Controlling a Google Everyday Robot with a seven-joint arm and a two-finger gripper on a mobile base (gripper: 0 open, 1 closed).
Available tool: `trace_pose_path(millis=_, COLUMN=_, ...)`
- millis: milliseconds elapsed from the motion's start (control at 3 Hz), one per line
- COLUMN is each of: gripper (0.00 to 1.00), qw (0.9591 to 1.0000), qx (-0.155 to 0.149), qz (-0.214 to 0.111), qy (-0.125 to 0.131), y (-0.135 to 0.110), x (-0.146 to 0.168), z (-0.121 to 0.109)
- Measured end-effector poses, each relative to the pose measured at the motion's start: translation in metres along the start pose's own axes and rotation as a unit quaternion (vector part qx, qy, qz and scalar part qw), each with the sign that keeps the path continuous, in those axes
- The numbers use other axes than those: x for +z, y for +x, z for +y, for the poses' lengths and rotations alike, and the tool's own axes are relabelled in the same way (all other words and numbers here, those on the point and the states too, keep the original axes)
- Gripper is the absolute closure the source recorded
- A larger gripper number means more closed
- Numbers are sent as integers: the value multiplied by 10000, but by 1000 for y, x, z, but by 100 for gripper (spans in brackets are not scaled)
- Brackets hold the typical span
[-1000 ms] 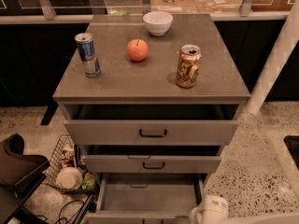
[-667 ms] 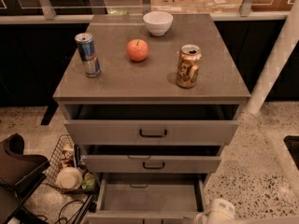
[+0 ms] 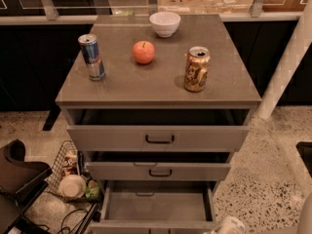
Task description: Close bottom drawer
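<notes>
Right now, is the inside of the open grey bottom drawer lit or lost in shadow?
Camera view: the grey flat-front bottom drawer is lit inside, darker only at the back under the mid-sized grey drawer; the white gripper sits cropped at the lower edge, right of it.

white bowl, apple, blue can and gold can on the cabinet top, wire basket on the floor beside
</notes>
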State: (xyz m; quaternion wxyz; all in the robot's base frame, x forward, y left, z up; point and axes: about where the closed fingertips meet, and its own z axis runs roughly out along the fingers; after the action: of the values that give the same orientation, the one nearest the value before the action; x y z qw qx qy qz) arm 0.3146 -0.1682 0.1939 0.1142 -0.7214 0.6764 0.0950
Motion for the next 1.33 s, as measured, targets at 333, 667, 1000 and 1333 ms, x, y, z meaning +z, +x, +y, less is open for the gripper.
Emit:
trace_pose_path(millis=333, gripper=100, qw=9998, qx=-67, qz=-177, qy=-63, y=-13, x=26, z=2)
trace_pose_path(millis=667, gripper=100, qw=9989, qx=-469, qz=-28, qy=22, y=-22, x=47, z=-10)
trace_pose_path(millis=1000, gripper=100, qw=9939, qx=-1065, qz=253, qy=161, y=-26, x=66, z=-34)
trace_pose_path(millis=1333, gripper=100, qw=9862, qx=-1495, qz=618, qy=344, y=-22, x=78, z=-68)
